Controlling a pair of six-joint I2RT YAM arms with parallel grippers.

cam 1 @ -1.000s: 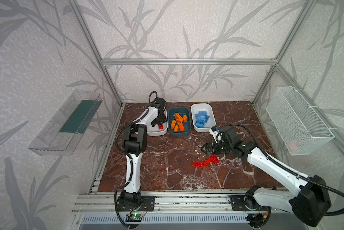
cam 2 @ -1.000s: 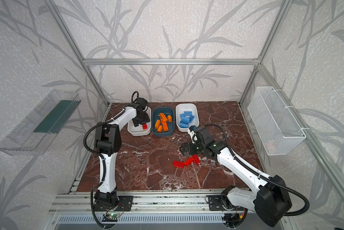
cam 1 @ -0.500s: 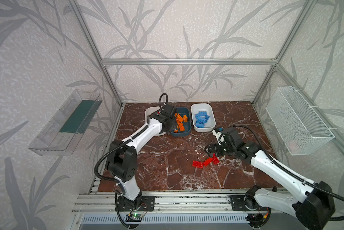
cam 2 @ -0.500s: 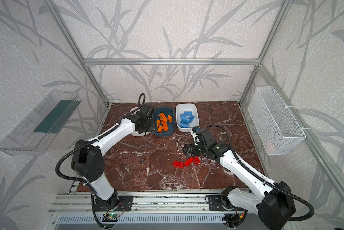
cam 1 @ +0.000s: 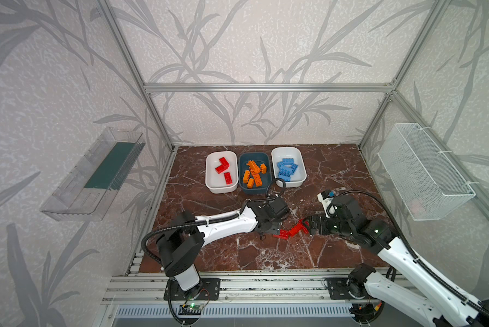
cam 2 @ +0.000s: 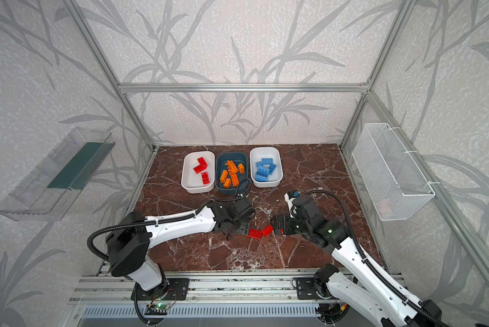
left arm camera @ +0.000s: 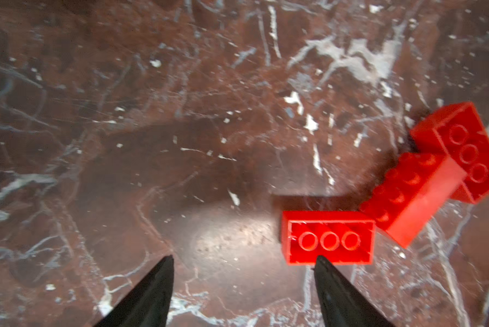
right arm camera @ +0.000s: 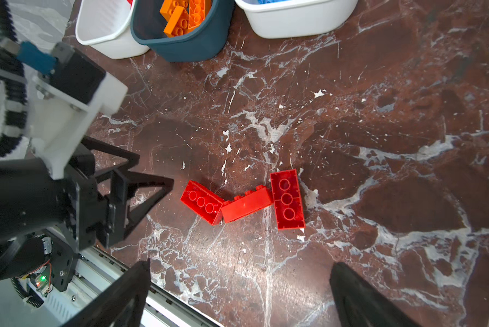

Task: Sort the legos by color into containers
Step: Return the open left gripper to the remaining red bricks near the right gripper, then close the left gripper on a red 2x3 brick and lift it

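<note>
Right claw (cam 2: 275,226) partly hides one of three red legos (cam 2: 254,233) in the top views.

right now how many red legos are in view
6. Three red legos lie in the left white tub: two in an L, one nearer the front. Three more touch in a row on the table: two upside down, one on its side between. None seems hidden.
</note>
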